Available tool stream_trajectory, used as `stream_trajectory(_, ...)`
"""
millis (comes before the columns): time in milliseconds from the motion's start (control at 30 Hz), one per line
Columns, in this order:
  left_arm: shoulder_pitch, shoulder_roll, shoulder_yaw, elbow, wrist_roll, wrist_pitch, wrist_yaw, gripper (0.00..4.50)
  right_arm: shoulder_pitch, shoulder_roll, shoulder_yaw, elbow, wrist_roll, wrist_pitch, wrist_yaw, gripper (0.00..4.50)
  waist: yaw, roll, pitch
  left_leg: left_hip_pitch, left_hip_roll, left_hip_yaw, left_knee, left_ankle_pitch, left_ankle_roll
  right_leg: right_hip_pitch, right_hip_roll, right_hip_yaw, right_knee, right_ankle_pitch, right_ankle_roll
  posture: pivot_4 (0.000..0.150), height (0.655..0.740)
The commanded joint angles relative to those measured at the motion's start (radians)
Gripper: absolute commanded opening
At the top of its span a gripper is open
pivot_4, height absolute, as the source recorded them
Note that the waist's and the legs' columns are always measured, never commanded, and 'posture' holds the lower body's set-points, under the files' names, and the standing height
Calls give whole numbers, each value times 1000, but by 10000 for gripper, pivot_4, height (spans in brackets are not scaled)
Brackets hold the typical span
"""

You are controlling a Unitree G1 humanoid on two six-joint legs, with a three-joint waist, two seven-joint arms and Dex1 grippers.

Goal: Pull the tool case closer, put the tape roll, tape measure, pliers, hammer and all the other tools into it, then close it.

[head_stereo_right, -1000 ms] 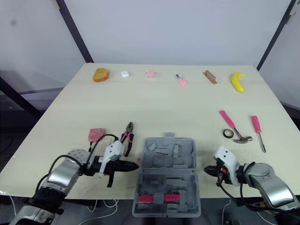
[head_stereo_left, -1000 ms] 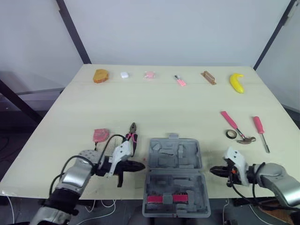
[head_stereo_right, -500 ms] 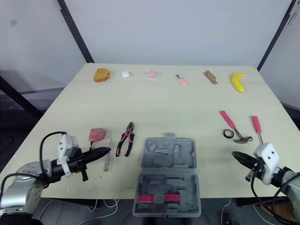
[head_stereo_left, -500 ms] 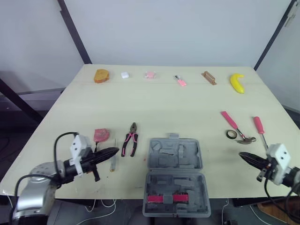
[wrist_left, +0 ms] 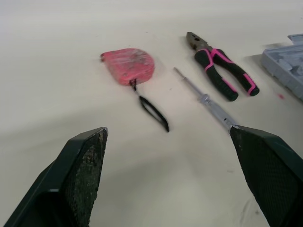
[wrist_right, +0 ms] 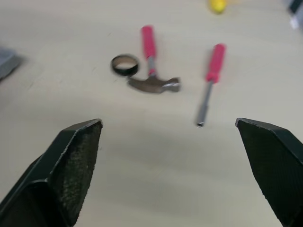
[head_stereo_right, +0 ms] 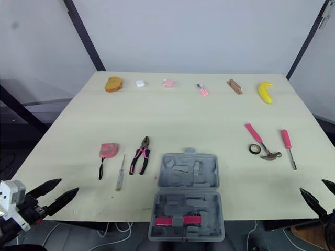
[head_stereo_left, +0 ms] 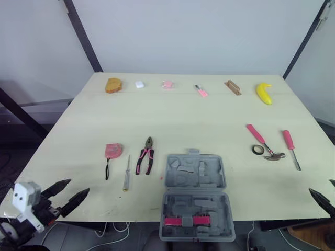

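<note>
Pliers are lying flat on the bench: stiff, probably heavy, best taken across both handles. Left gripper and right gripper are hanging spread apart, empty.

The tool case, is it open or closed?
Open: both halves of the tool case lie flat on the table, moulded insides facing up.

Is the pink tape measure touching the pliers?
Apart. The left wrist view shows a strip of bare table between the tape measure and the pliers.
</note>
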Motion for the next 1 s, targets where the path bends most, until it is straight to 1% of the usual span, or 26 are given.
stream_trajectory(33,23,11,37,69,-6,-56,-51,45000,25,-10,-70,67,44,-13,34,44498,0,0,0,0,0,0,0,0,0,0,0,0,0,0,0,1500,7400)
stream_trajectory(300,-1,9,21,51,-31,-48,-69,45000,20,-20,-93,130,46,-39,61,44498,0,-2,-4,0,0,1,-1,0,0,0,-1,0,-2,0,0,1500,7400)
stream_trajectory(533,-22,20,1,-40,-62,13,-76,45000,18,-82,-35,17,42,55,86,44498,-1,-2,-4,1,1,2,-1,0,0,0,-1,1,-2,0,0,1500,7400)
stream_trajectory(700,-89,37,-59,-113,-71,65,-91,45000,-73,-140,67,-57,-52,101,8,44498,0,-2,-4,1,1,2,-1,0,0,0,-1,2,-2,1,1,1500,7400)
stream_trajectory(800,-138,44,-103,-205,-109,109,-110,45000,-149,-181,142,-108,-109,151,-46,44498,1,-2,-4,1,0,2,-1,0,0,0,0,2,-1,1,2,1500,7400)
stream_trajectory(867,-162,50,-126,-265,-143,156,-116,45000,-211,-221,194,-132,-147,238,-99,44498,1,-2,-4,0,0,2,-1,0,0,0,0,1,-2,1,2,1500,7400)
stream_trajectory(1000,-228,67,-191,-332,-159,203,-124,45000,-342,-315,314,-204,-121,429,-58,44498,0,-1,-4,0,0,2,-1,0,0,0,0,2,-2,2,2,1500,7400)
